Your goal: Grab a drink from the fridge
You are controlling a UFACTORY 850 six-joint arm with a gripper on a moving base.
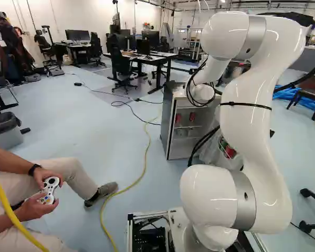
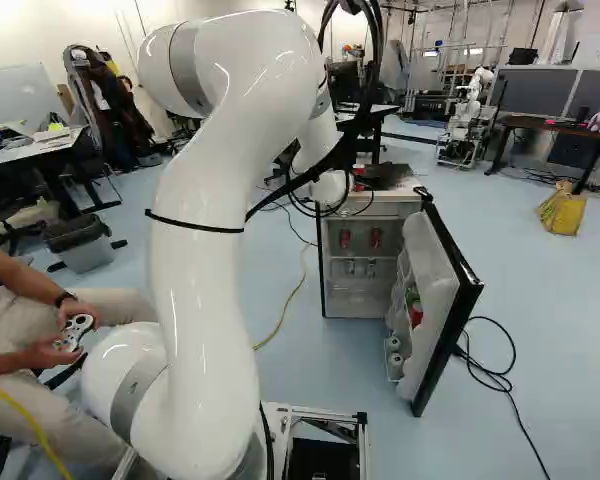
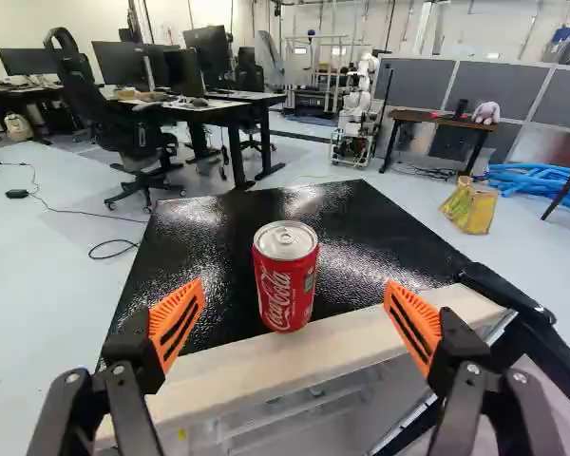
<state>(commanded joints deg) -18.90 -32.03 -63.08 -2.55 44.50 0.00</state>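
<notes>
Red can (image 3: 286, 280) upright on black fridge top (image 3: 199, 266), at pale front edge (image 3: 228, 370).

A robotics lab: desks with monitors (image 3: 209, 52), another robot (image 3: 356, 104).

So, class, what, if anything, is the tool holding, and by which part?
Nothing: the tool is open, and the red can stands on the black fridge top with a gap on either side.
</notes>
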